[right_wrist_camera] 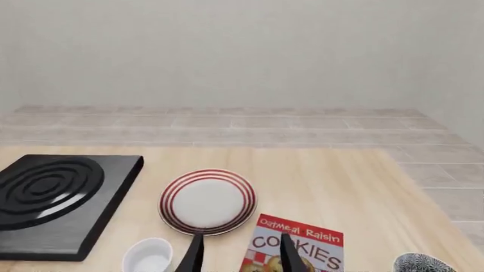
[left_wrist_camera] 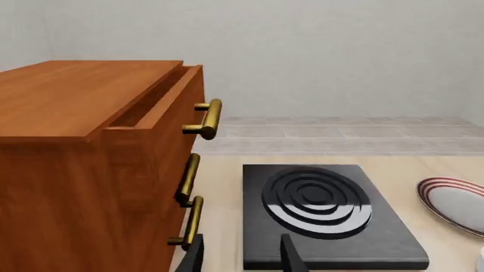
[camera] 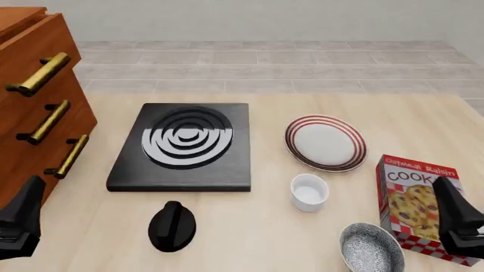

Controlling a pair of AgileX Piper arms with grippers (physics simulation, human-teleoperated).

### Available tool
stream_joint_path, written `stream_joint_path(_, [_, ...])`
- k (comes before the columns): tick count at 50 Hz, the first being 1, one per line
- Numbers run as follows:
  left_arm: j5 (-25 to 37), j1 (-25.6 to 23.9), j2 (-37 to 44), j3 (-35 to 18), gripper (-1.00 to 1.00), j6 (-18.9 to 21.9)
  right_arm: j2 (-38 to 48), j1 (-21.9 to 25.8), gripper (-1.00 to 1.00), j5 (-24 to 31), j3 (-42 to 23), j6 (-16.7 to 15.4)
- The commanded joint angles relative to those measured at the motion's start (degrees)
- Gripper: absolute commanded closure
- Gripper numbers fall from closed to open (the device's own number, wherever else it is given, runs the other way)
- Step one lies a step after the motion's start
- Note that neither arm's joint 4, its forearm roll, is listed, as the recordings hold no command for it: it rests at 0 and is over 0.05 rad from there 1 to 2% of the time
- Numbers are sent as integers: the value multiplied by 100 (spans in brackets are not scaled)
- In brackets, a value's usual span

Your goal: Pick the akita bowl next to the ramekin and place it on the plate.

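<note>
The akita bowl (camera: 370, 248), speckled grey and white, sits at the table's near edge, just right of and nearer than the ramekin (camera: 309, 192), a plain white cup also seen in the right wrist view (right_wrist_camera: 147, 256). The plate (camera: 325, 142), white with red rings, lies beyond the ramekin; it shows too in the right wrist view (right_wrist_camera: 207, 201) and at the edge of the left wrist view (left_wrist_camera: 455, 203). My left gripper (camera: 19, 226) (left_wrist_camera: 242, 258) hangs open at the near left, by the cabinet. My right gripper (camera: 457, 224) (right_wrist_camera: 242, 258) is open over the cookie box, right of the bowl.
A cookie box (camera: 420, 207) stands right of the bowl. A black stove burner (camera: 183, 144) lies mid-table, a black knobbed object (camera: 172, 225) in front of it. A wooden cabinet (camera: 38, 107) with brass handles fills the left. Another speckled bowl (right_wrist_camera: 423, 264) shows beyond the box's right side.
</note>
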Motion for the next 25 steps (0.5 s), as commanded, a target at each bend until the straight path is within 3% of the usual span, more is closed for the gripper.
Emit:
stream_joint_path(1, [0, 0, 0, 0, -100, 0, 414, -51, -100, -211, 3, -87])
stream_joint_path(6, [0, 0, 0, 0, -100, 0, 936, -109, -100, -489, -2, -233])
stream_joint_path(12, [0, 0, 0, 0, -100, 0, 993, -115, -100, -428, -54, -234])
stream_joint_path(25, [0, 0, 0, 0, -100, 0, 883, -182, -100, 459, -681, -323])
